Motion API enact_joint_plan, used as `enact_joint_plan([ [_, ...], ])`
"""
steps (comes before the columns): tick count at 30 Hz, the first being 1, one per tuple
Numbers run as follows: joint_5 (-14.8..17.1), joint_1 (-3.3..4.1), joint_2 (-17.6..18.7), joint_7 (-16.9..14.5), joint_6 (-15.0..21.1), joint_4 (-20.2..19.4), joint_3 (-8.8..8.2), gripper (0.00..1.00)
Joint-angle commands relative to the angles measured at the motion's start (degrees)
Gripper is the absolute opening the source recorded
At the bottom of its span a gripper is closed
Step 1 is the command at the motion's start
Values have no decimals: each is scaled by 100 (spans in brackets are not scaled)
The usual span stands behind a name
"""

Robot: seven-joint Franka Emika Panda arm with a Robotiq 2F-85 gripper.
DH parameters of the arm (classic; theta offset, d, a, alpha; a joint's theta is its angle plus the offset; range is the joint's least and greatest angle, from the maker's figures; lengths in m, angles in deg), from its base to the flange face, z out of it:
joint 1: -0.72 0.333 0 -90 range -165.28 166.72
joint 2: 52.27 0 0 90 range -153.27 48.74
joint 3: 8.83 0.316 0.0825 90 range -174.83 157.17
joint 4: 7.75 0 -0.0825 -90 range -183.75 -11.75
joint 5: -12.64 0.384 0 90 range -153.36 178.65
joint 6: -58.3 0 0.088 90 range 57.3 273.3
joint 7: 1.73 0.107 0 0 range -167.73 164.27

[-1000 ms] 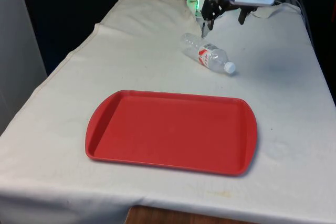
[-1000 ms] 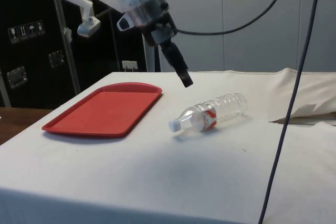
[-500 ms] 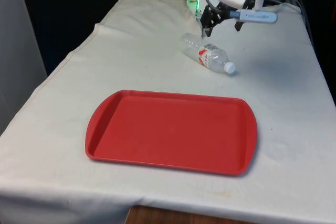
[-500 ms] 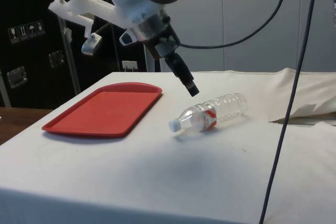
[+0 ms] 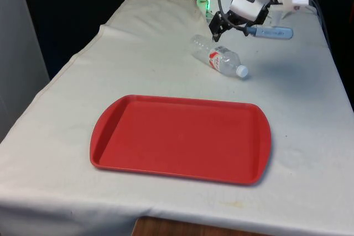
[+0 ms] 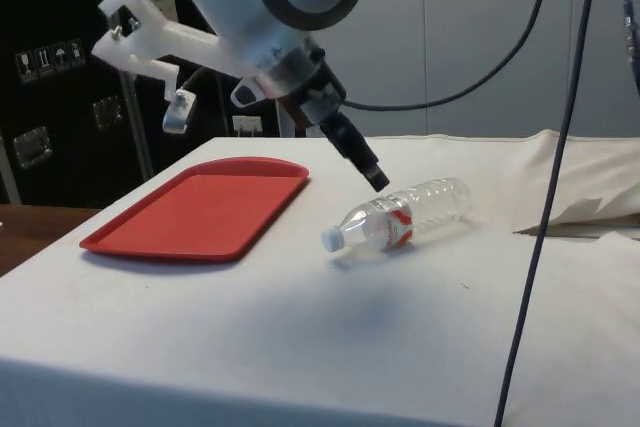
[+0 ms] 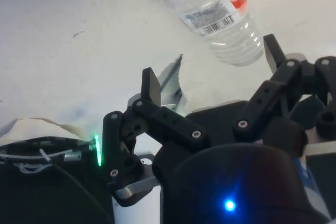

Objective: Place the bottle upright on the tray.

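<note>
Bottle (image 5: 219,56): on its side on cloth, at 1 o'clock from tray (image 5: 181,138). Gripper (image 5: 216,30): fingers spread wide, empty, now tilted and lowered nearer the bottle's base.

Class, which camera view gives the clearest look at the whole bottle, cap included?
The side view: the bottle lies on its side in full, white cap towards the camera. The front view shows it whole but far off, below the claw. The wrist view shows its labelled body, not the cap.
</note>
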Motion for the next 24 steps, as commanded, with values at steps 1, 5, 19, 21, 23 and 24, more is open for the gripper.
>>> enact_joint_plan([
  [1, -63, 23, 69, 40, -92, 63, -6, 100],
  [5, -126, 29, 189, 40, -229, 178, -6, 100],
  [19, -298, 57, 636, 46, -722, 596, 11, 100],
  [21, -315, 63, 688, 46, -791, 636, 23, 100],
  [23, -338, 63, 762, 57, -865, 682, 40, 100],
  [24, -309, 40, 722, 23, -808, 653, 46, 100],
])
